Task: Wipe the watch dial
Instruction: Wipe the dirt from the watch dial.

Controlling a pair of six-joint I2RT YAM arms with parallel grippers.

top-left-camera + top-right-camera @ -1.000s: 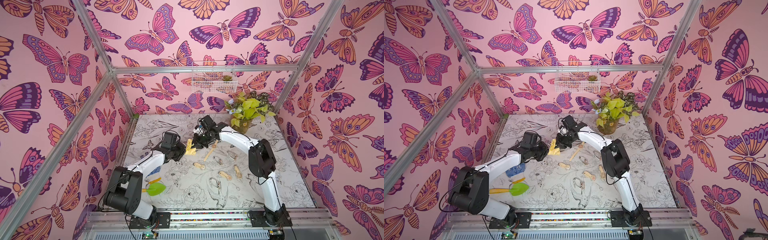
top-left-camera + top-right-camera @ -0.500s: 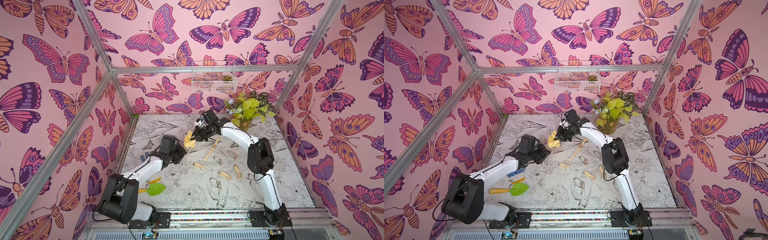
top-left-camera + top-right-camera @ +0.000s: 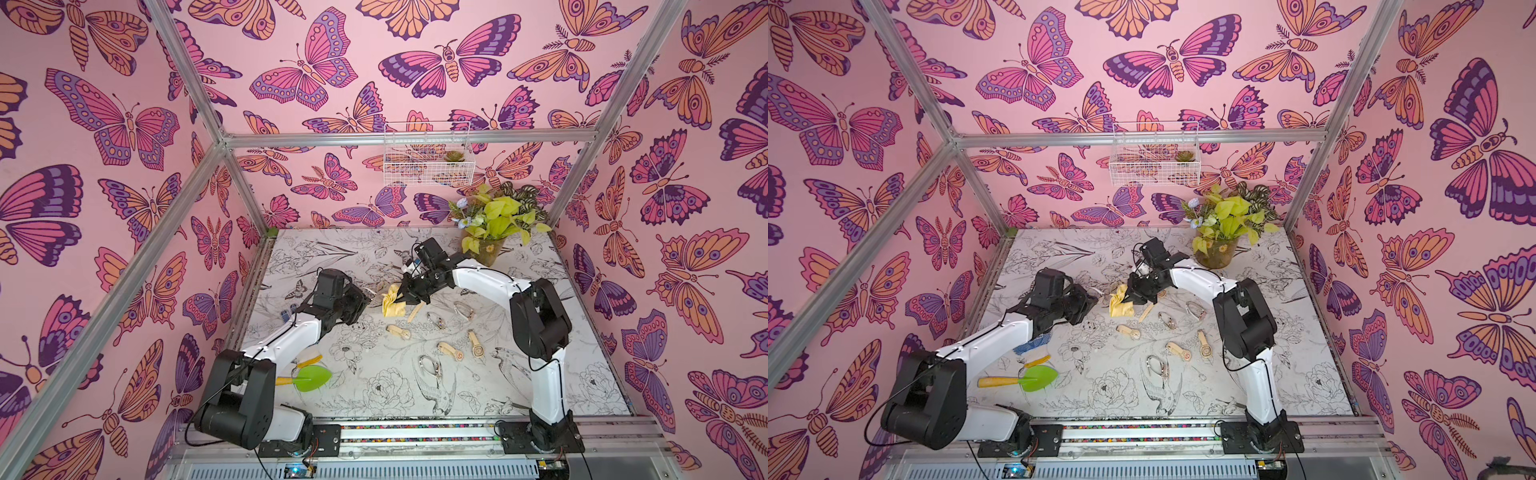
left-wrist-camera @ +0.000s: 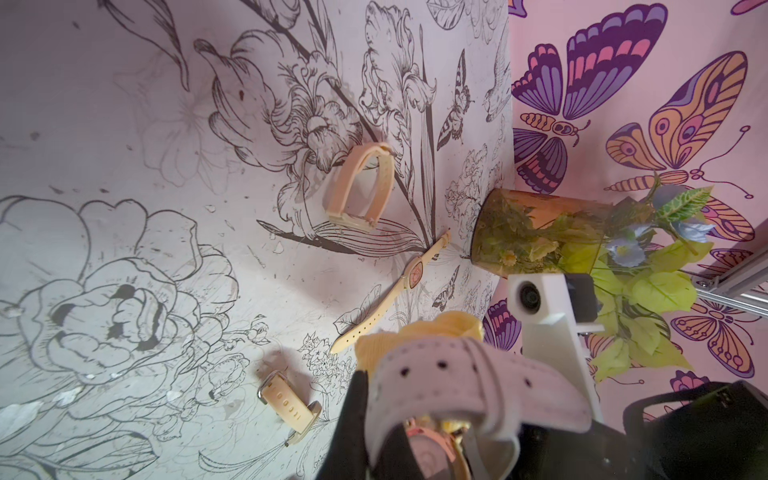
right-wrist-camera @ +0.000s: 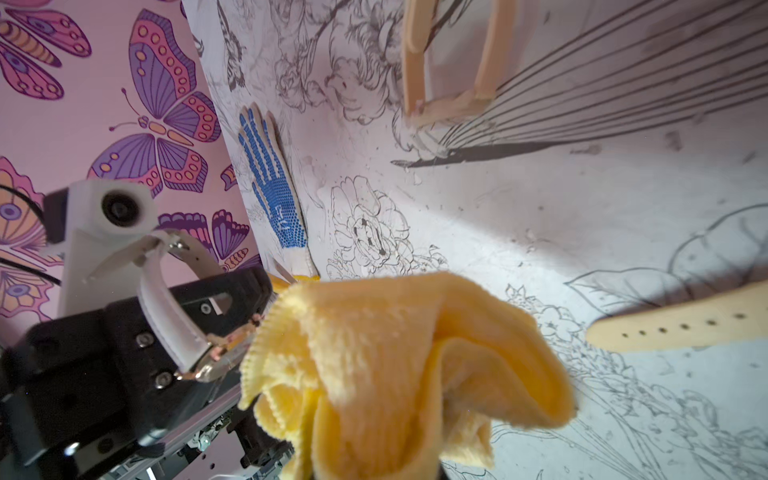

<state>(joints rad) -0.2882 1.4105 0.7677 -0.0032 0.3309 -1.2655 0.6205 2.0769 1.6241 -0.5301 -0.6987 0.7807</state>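
Here the left claw (image 3: 366, 297) clamps the watch (image 5: 166, 318) just beside the cloth (image 5: 395, 353).

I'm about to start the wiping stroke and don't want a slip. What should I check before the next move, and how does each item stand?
1. Left gripper shut on the watch: ok.
2. Right gripper shut on the cloth: ok.
3. Cloth reaches the watch: no; a gap shows between them in the top views.
4. Dial turned toward the cloth: cannot tell, only a sliver shows.
5. Flat watch on the table clear of the hanging cloth: cannot tell.
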